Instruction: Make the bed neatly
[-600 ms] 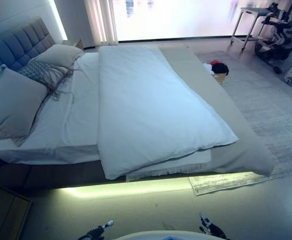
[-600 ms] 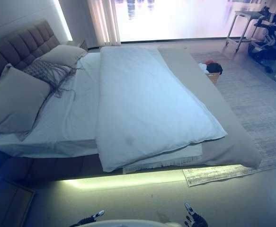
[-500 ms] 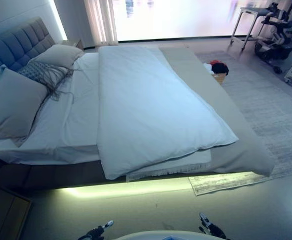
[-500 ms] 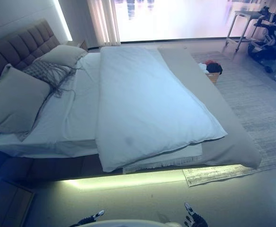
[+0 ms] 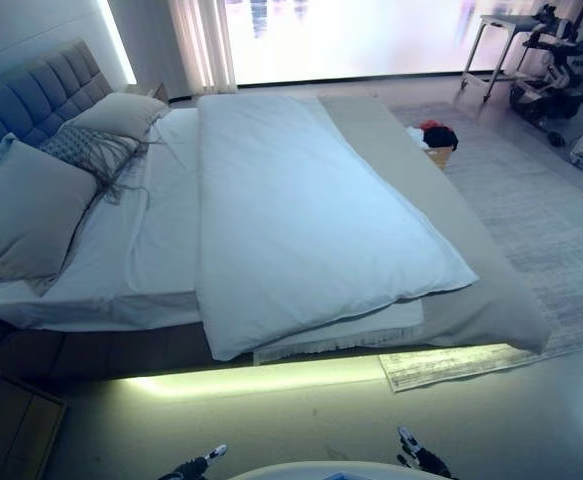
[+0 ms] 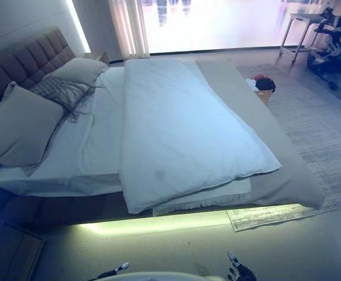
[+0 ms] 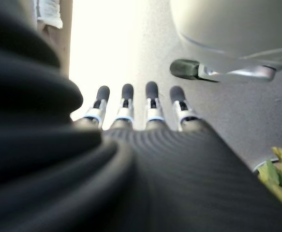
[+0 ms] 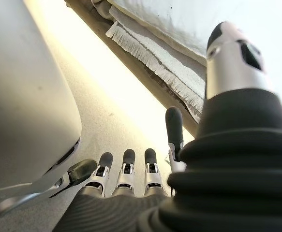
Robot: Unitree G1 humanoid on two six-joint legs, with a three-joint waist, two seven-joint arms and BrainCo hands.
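Both hands hang low over the floor near the bed's lit edge, left hand (image 7: 136, 104) and right hand (image 8: 126, 171) with fingers straight, holding nothing; beyond them the white duvet (image 5: 301, 220) lies spread across the bed (image 5: 491, 300), pillows (image 5: 31, 205) far left

A bright window (image 5: 351, 35) with pale curtains (image 5: 201, 40) fills twelve o'clock. A grey rug (image 5: 541, 220) covers the floor at three o'clock, a metal table (image 5: 496, 45) beyond it at two.
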